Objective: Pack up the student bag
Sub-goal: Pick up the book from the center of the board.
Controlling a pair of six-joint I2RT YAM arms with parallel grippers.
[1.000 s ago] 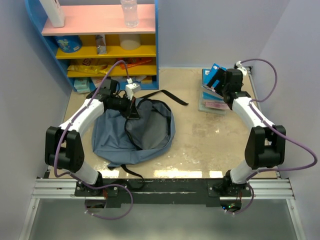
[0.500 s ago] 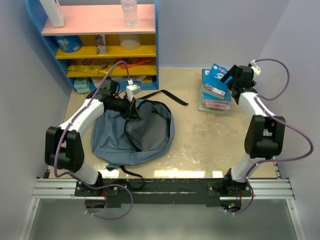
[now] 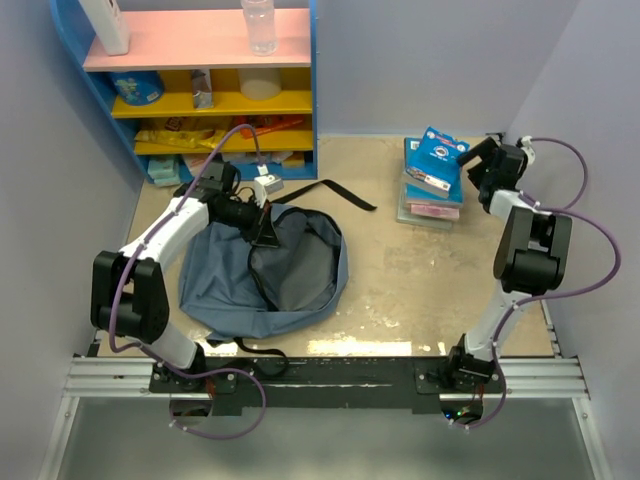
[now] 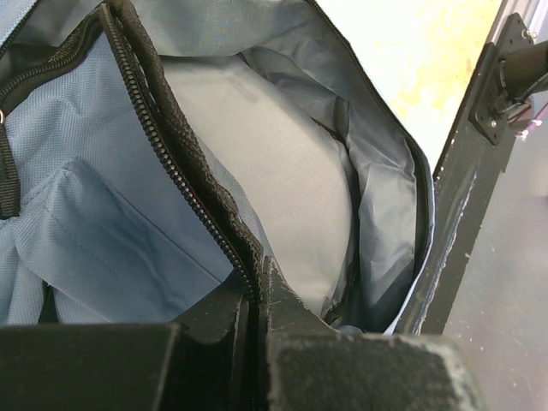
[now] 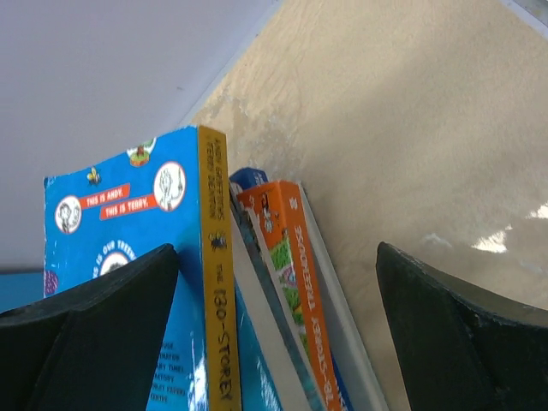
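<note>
The student bag (image 3: 225,285), slate-blue with a black zipper, lies open on the table left of centre. My left gripper (image 3: 267,231) is shut on the zipper edge of its opening and holds that edge up. In the left wrist view, the left gripper (image 4: 254,287) pinches the zipper tape, and the bag's pale grey lining (image 4: 282,171) shows beyond with nothing visible inside. My right gripper (image 3: 470,160) is open at the right side of a stack of books (image 3: 430,180). In the right wrist view, the right gripper (image 5: 276,257) has its fingers either side of the book spines (image 5: 295,257).
A blue shelf unit (image 3: 312,70) with pink and yellow boards stands at the back left, holding a bottle (image 3: 258,25) and small items. A black bag strap (image 3: 335,190) trails across the table (image 3: 420,290) toward the books. Walls close in on both sides.
My right arm has swung right and back, carrying its open gripper from above the books to their right side. The left gripper still holds the bag's zipper edge, almost unmoved.
</note>
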